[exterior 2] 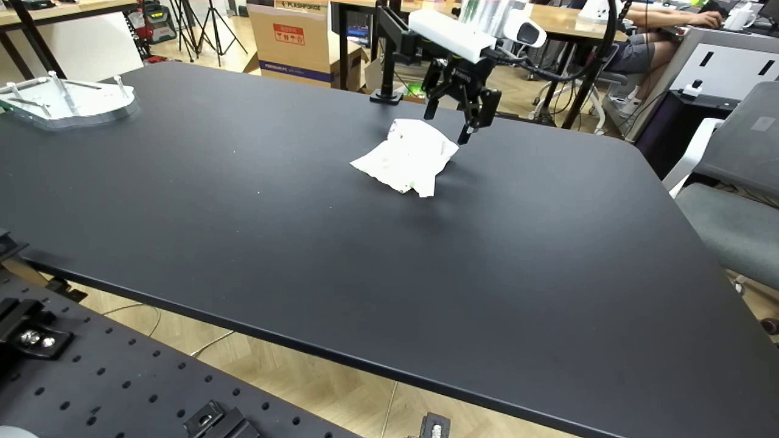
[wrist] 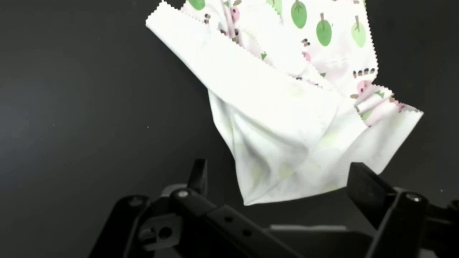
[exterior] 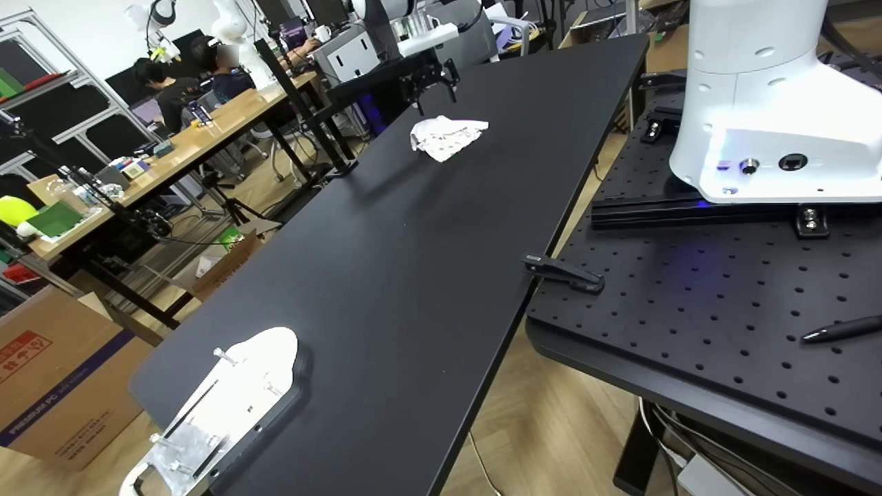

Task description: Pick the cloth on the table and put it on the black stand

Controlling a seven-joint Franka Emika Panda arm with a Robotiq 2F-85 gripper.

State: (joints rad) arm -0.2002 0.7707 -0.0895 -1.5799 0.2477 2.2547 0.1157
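We see the claw at the bottom of the wrist view, its two fingers standing well apart. We log the cloth, white with green and pink prints and zigzag edges, lying crumpled and partly folded on the dark desk, upper centre to right of that frame; its lower corner shows between the fingers. In both exterior views we find the claw near the cloth, in the upper part of the frame; whether they touch, we cannot tell. At lower left of an exterior view a white pegged board sits on the desk, well apart from the cloth. A black post stands at the desk's edge, upper centre.
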